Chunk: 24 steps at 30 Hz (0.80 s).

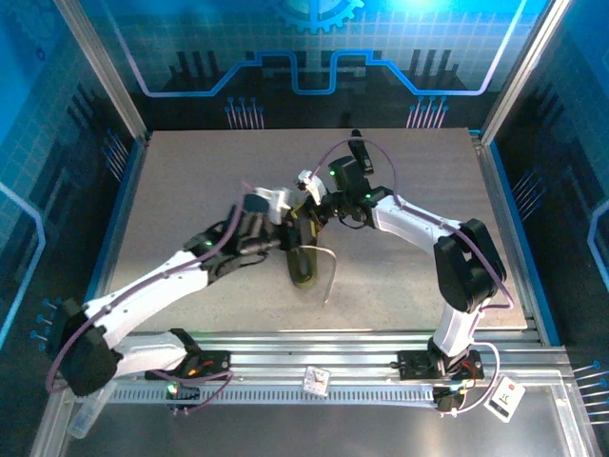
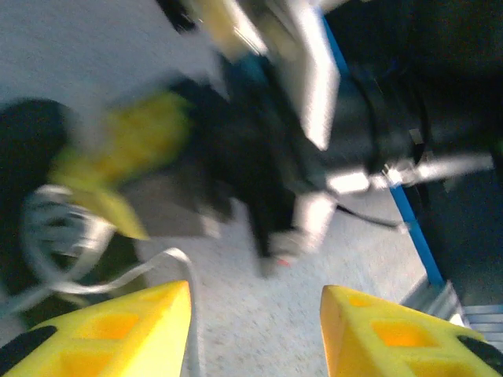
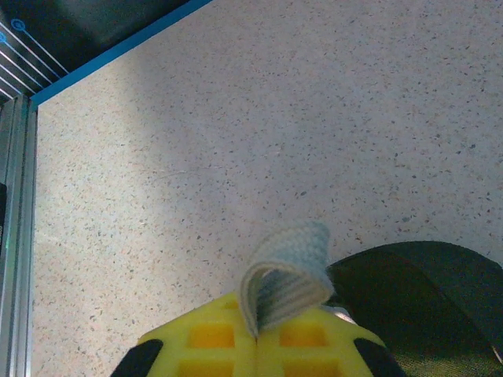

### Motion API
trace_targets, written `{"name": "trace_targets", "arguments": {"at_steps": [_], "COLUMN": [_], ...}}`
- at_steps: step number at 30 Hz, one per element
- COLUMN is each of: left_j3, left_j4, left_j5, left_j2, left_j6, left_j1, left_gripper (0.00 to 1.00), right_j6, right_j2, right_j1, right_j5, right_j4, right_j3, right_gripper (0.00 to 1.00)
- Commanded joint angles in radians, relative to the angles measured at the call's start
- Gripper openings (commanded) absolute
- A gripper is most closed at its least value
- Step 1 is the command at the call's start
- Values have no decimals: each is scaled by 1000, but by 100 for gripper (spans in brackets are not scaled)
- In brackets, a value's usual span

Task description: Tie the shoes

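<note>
Beside the shoe (image 3: 424, 302), the right claw (image 3: 257, 334) pinches a lace (image 3: 287, 271).

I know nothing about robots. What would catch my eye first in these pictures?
A small dark olive shoe lies in the middle of the speckled table, with the left arm and right arm bent in over it. The right hand is pinched shut on a folded loop of whitish lace; the left hand hangs open near the shoe's other tangled laces.
</note>
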Motion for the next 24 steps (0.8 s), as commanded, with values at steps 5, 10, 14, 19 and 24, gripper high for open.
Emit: {"name": "trace_targets", "arguments": {"at_steps": [5,10,14,19,24], "left_j3": [-37,-32,-40,-34,-31], "left_j4": [5,77,131,164,209], "left_j5": [224,267,303,354,389], "left_j2": [-58,-3,43,121,186], "left_j6": [24,-9,-27,-34,-48], "left_j1": [206,239,243,243,243], "left_gripper": [50,50,48,48,44], "right_j6": [-115,-135,-125,-123,-109], "right_j2": [-78,-102,-110,-115,-124], "right_j1": [49,78,83,85,84], "right_j5": [0,11,7,-4,-13], "right_j4": [84,143,172,183,210], "right_j3": [-93,-127,-135,-142,-163], "right_gripper": [0,0,0,0,0]}}
